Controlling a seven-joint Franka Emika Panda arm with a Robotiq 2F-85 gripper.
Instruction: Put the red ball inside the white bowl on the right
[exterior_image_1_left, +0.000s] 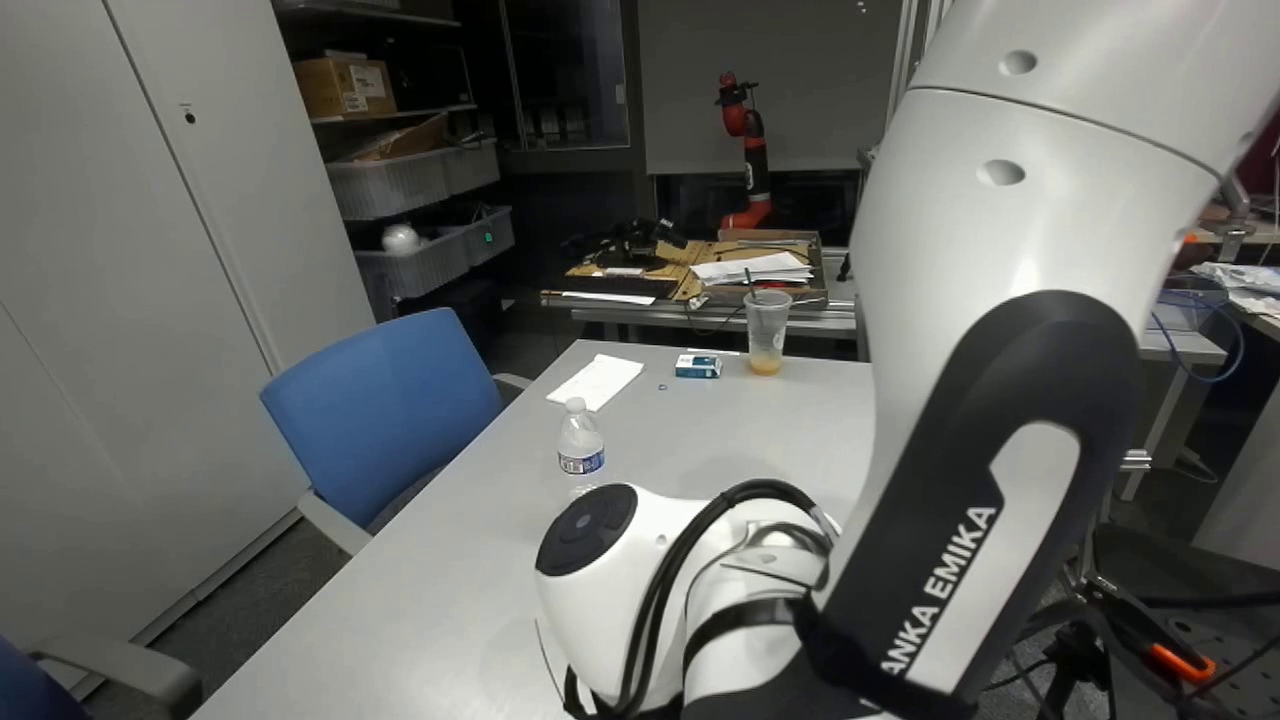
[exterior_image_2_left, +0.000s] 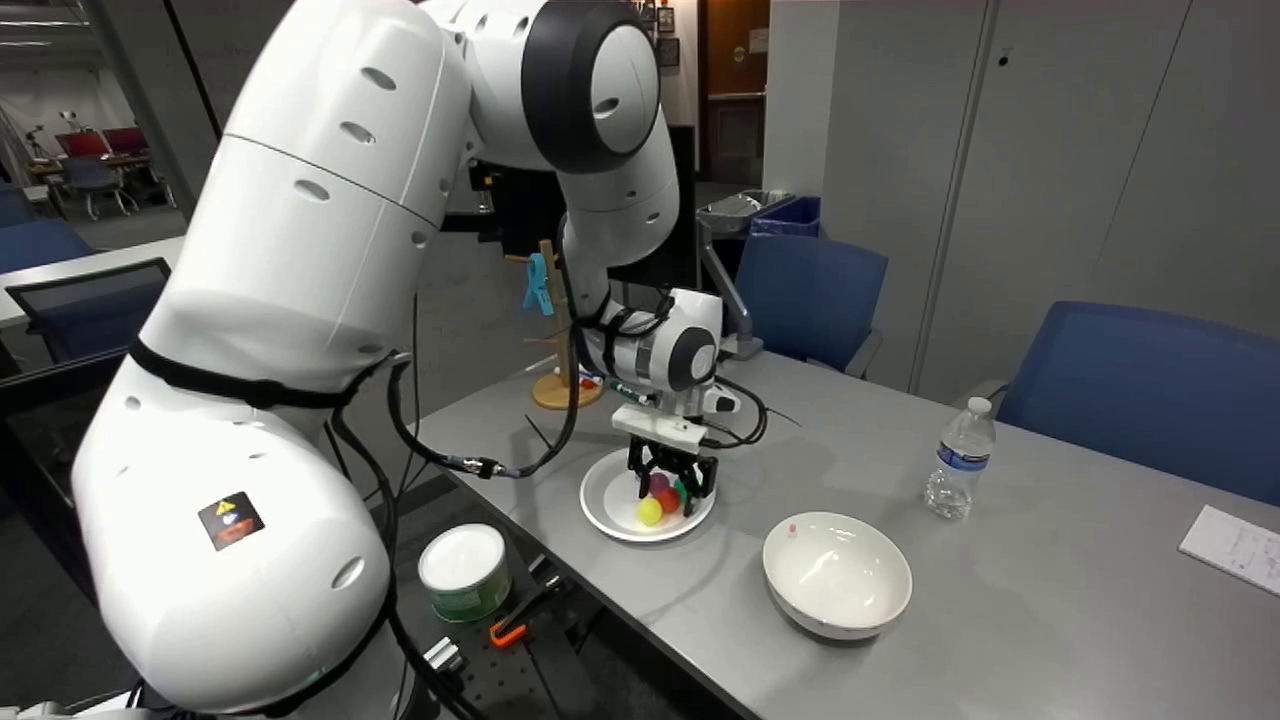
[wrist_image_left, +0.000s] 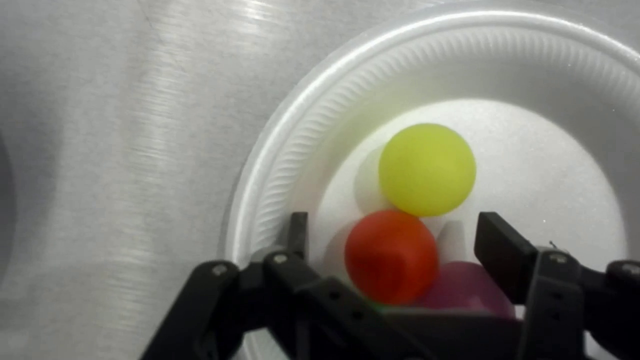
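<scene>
The red ball (exterior_image_2_left: 668, 499) rests in a shallow white plate among other balls. In the wrist view the red ball (wrist_image_left: 391, 256) touches a yellow ball and overlaps a purple one. My gripper (wrist_image_left: 395, 239) is open, with one finger on each side of the red ball and gaps on both sides. In an exterior view my gripper (exterior_image_2_left: 666, 498) points down over the plate. The white bowl (exterior_image_2_left: 838, 577) stands on the table right of the plate, with nothing in it but a small reddish mark on its inner wall. It does not show in the wrist view.
The white plate (exterior_image_2_left: 597, 515) also holds a yellow ball (wrist_image_left: 427, 170), a purple ball (wrist_image_left: 467, 287) and a partly hidden green ball (exterior_image_2_left: 680, 490). A clear water bottle (exterior_image_2_left: 962, 460) stands beyond the bowl. A wooden stand (exterior_image_2_left: 556, 390) is behind the arm. The table edge runs near the plate.
</scene>
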